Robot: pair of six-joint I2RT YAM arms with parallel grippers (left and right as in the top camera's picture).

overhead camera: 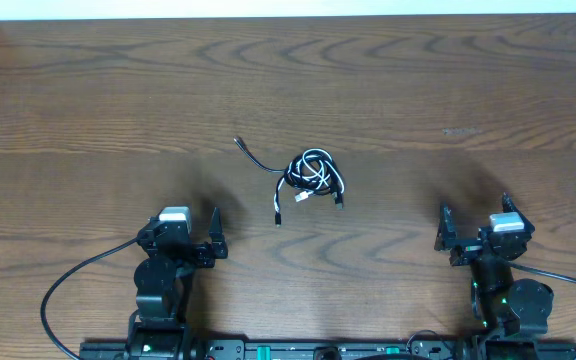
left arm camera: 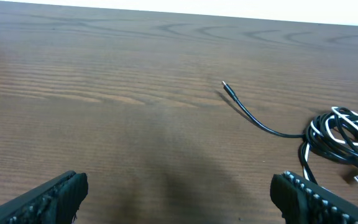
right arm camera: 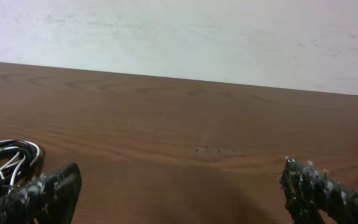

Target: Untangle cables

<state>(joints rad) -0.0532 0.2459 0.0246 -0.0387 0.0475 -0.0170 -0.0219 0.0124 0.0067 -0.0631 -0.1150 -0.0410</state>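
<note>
Out on the middle of the wooden table (overhead camera: 468, 80) sat the cables (overhead camera: 311, 175), balled up in one small knot of black and white loops. Both arms were parked back at the near edge, well apart from it.

The left gripper (overhead camera: 183, 235) had its jaws spread wide with nothing in them, and so did the right gripper (overhead camera: 478, 228). Neither was touching any cord.

What the next move seemed to hinge on was this: the knot lay ahead of both arms and between them, but not dead centre. It looked a bit closer to the left arm. From the left wrist view the bundle (left arm camera: 344, 134) sat forward and off to the right of the open left gripper (left arm camera: 179, 199). From the right wrist view it (right arm camera: 8, 158) only peeked in at the far left, past the open right gripper (right arm camera: 182, 196).

One loose black tail (overhead camera: 253, 157) ran out of the knot, slanting away from the robot and toward its left side. A second black tail (overhead camera: 280, 205) dropped back toward the robot. Both loose ends were on the left arm's side, so I'd guess left was the arm to pinch a tail, with right coming across to pin the bundle.
</note>
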